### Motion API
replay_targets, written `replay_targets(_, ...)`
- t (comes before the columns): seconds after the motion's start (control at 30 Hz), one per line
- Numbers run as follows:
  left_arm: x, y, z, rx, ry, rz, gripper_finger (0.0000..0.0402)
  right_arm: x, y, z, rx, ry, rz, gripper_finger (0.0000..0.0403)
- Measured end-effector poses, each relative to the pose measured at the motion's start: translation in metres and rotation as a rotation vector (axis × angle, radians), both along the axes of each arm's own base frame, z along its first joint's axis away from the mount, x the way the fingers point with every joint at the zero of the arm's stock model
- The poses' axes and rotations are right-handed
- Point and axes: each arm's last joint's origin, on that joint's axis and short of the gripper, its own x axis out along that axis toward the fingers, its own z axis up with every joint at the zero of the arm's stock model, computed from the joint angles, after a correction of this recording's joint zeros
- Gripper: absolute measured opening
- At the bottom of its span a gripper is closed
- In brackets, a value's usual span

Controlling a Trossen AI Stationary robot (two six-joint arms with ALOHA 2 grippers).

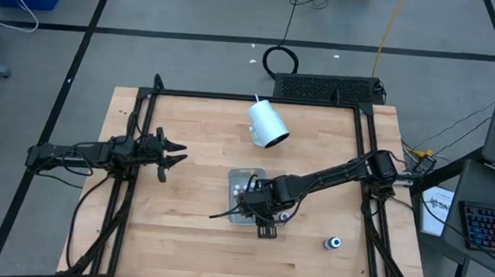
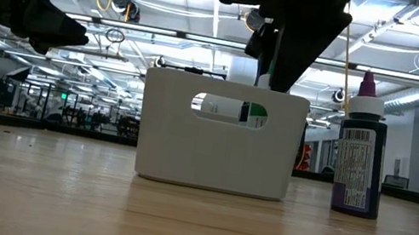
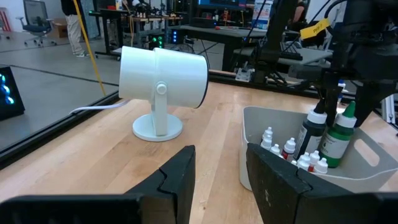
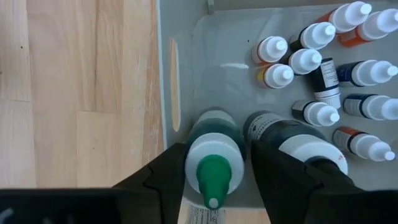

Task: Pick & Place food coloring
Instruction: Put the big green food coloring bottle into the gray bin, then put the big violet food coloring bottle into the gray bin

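From my overhead feed the right arm hides most of the tray (image 1: 234, 186), bottles too tiny to count.

Two dark robot arms are working over one wooden table (image 1: 179, 238). One white tray (image 4: 186, 74) is holding the food coloring (image 4: 323, 68): about ten small white-capped bottles, some partly cropped, are standing inside, beside two larger dark bottles, one green-tipped (image 4: 214, 171) and one white-capped (image 4: 311, 149). One more dark bottle (image 2: 361, 153) is standing alone on the tabletop. One white cylindrical lamp (image 1: 268, 123) is sitting behind.
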Motion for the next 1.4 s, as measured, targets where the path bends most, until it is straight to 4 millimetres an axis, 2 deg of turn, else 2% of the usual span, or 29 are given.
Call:
replay_targets(0.4, 0.000, 0.000, 0.000, 0.000, -0.001, 0.000, 0.0147, -0.004, 0.006, 0.010, 0.013, -0.037, -0.005, 0.0194)
replay_targets(0.67, 0.000, 0.000, 0.000, 0.000, 0.000, 0.001, 0.0147, -0.012, 0.004, 0.033, 0.032, -0.091, -0.026, 0.0195)
replay_targets(0.8, 0.000, 0.000, 0.000, 0.000, -0.001, 0.001, 0.0147, -0.023, -0.001, 0.051, 0.023, -0.103, -0.066, 0.0193)
replay_targets(1.0, 0.000, 0.000, 0.000, 0.000, -0.001, 0.000, 0.0147, -0.050, -0.004, 0.068, -0.048, -0.028, -0.241, 0.0191)
replay_targets(1.1, 0.000, 0.000, 0.000, 0.000, -0.001, 0.000, 0.0147, -0.057, 0.005, 0.062, -0.058, 0.003, -0.280, 0.0192)
replay_targets(1.23, 0.000, 0.000, 0.000, 0.000, -0.001, 0.000, 0.0147, -0.064, 0.016, 0.040, -0.063, 0.044, -0.288, 0.0199)
replay_targets(1.4, 0.000, 0.000, 0.000, 0.000, -0.001, 0.000, 0.0147, -0.074, 0.016, 0.017, -0.100, 0.117, -0.309, 0.0212)
